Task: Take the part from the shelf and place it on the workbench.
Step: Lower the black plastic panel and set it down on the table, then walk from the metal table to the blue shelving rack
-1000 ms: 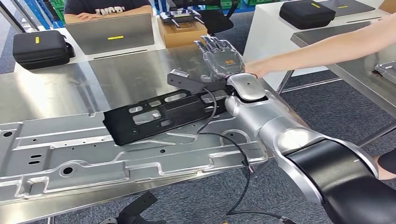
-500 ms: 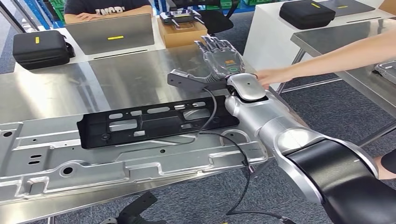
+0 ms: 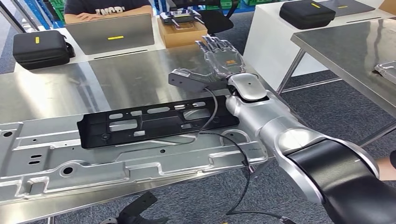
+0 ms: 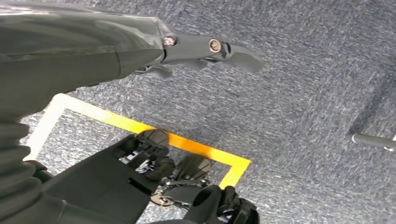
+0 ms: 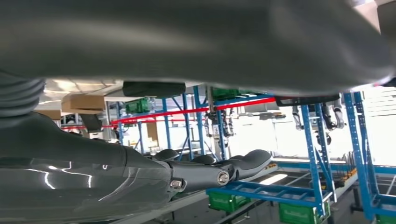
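The black part (image 3: 154, 121), a long flat bracket with several cut-outs, lies flat on a silver stamped panel (image 3: 70, 154) on the steel workbench (image 3: 56, 88). My right hand (image 3: 219, 58) hovers above the bench just beyond the part's right end, fingers stretched out and apart and thumb pointing left, holding nothing. In the right wrist view the right hand (image 5: 210, 172) likewise has nothing in it. My left hand (image 4: 201, 49) hangs over the carpeted floor with its thumb out, also holding nothing.
At the bench's far side are a black case (image 3: 41, 47), a laptop (image 3: 109, 32) with a seated person behind it, and a cardboard box (image 3: 183, 29). A second steel table (image 3: 345, 46) stands to the right. A black cable (image 3: 233, 154) loops off my right arm.
The black part went from tilted near my right hand to flat and further left on the panel. A person's arm that reached to my right wrist has withdrawn.
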Controlling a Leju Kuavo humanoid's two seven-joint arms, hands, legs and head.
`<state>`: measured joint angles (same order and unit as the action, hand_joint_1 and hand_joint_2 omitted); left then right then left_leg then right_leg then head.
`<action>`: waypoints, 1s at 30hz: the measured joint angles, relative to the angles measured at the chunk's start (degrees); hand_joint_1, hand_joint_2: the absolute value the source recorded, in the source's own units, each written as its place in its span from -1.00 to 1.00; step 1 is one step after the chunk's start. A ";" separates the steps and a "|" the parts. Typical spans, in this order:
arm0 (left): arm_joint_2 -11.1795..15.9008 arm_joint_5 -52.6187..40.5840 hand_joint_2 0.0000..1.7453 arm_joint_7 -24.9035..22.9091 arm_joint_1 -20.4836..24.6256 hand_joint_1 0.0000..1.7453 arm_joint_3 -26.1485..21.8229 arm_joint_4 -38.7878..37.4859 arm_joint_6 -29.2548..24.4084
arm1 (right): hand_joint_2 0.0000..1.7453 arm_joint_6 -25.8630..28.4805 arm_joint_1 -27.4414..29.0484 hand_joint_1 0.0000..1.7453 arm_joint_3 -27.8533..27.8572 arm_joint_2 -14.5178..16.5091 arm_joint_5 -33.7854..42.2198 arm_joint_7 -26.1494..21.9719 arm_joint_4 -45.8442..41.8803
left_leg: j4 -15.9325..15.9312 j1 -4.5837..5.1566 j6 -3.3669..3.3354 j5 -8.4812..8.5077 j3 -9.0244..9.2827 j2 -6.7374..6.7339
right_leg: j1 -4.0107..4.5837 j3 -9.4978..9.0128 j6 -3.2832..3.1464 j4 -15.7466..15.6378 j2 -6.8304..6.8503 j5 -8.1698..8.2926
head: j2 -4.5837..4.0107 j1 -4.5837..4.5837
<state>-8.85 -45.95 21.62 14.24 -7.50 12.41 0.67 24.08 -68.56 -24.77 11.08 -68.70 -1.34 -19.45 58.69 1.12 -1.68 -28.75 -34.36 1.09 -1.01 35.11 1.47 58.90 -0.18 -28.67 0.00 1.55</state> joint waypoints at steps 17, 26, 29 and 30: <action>-0.02 1.00 -1.00 -0.98 -0.22 -1.00 -0.88 0.00 -0.19 | -1.00 2.88 0.05 -1.00 -0.14 3.54 4.79 -9.09 -6.36 | -0.02 -0.03 0.00 0.00 0.06 -0.14 | 0.00 -0.06 -0.03 0.01 -0.14 0.02 | 0.01 0.00; -0.02 2.98 -1.00 0.25 -1.35 -1.00 -2.64 0.00 -1.08 | -1.00 -6.13 3.02 -1.00 -16.21 6.68 12.61 -5.02 -35.15 | 0.09 -0.04 -0.06 -0.12 0.03 -0.31 | -0.03 -0.01 0.02 -0.10 -0.24 0.05 | 0.01 0.00; -0.02 3.23 -1.00 0.31 -1.49 -1.00 -3.02 0.00 -1.15 | -1.00 -6.47 4.05 -1.00 -20.52 6.72 13.44 -4.61 -40.39 | 0.14 0.09 -0.56 0.01 0.05 -0.26 | -0.16 -0.15 0.47 -0.31 -0.16 0.38 | 0.01 0.03; -0.04 3.26 -1.00 0.27 -1.52 -1.00 -3.13 0.00 -1.15 | -1.00 -6.47 4.26 -1.00 -21.45 6.74 13.72 -4.59 -41.50 | -0.15 -0.04 -0.79 0.33 0.17 -0.39 | -0.15 -0.17 0.63 -0.24 -0.16 0.28 | 0.01 0.03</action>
<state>-8.89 -42.69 21.90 12.71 -10.63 12.41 -0.48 17.60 -64.29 -46.22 17.81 -54.98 -5.93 -60.96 58.54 1.09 -2.47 -28.43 -34.19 0.70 -1.16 34.94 2.10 58.66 -0.34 -28.39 0.01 1.58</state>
